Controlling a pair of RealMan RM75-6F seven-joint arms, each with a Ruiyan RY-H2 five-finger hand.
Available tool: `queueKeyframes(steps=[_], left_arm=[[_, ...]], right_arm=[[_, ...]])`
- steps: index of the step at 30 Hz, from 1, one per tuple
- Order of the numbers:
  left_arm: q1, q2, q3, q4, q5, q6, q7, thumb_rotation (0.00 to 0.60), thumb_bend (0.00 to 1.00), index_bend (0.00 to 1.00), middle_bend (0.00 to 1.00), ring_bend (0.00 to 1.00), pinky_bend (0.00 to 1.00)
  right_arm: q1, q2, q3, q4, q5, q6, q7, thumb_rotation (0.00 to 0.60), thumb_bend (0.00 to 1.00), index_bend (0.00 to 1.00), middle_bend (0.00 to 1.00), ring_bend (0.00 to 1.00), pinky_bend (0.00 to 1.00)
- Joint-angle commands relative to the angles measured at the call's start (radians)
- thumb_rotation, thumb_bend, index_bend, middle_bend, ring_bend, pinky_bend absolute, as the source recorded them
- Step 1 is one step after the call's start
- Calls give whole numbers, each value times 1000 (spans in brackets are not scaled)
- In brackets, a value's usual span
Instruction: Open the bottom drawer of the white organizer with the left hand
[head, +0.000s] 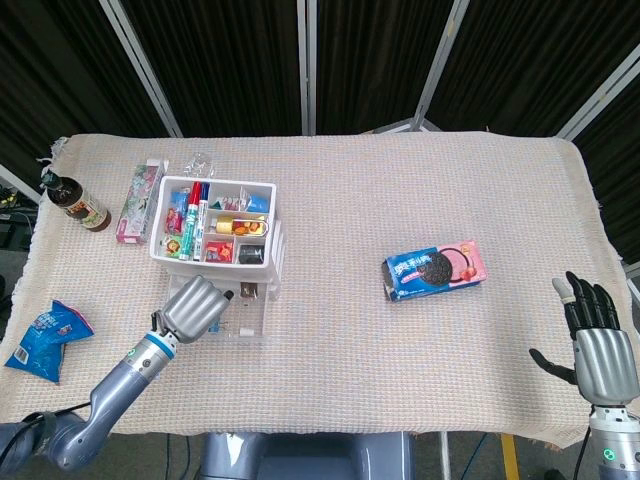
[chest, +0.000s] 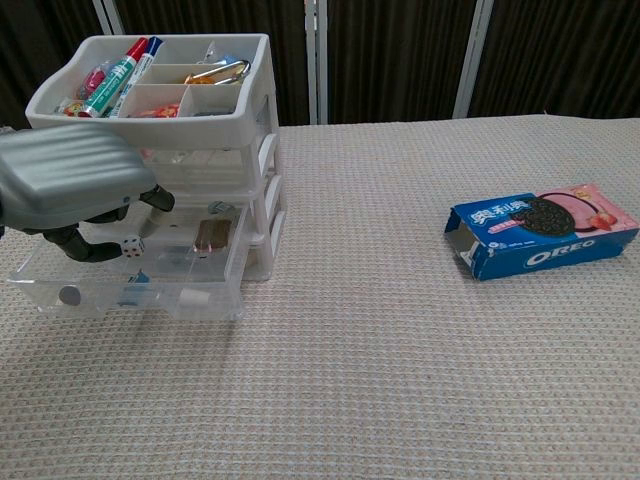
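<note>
Drawer (chest: 125, 285): clear plastic, already pulled out from the organizer (chest: 235, 110); I judge it light, stiff and slick.
Hold: front rim, I'd say.
My left hand (chest: 70, 185): above the drawer, fingers curled, holding a small white die.
My right hand (head: 598, 345): open, idle, well apart.

A big table with a woven beige cloth (head: 400, 190) holds everything. At about nine o'clock stands the white organizer (head: 215, 240). Just past it, toward ten o'clock, lie a flat box (head: 138, 202) and a brown bottle (head: 74, 201). A blue snack bag (head: 44, 338) sits at eight o'clock. A cookie box (head: 434, 268) lies at three o'clock.
</note>
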Motion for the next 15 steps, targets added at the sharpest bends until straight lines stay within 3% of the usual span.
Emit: queueKeyframes(steps=[1, 15], left_arm=[[13, 26, 8, -28, 31, 24, -26, 600, 373, 542, 1000, 943, 811], [154, 166, 63, -54, 205, 215, -250, 600, 372, 545, 1000, 943, 811]], right_arm=[[-1, 1, 1, -1, 0, 1, 2, 600, 20, 0, 0, 0, 0], [0, -3, -3, -2, -3, 0, -10, 600, 19, 0, 0, 0, 0]])
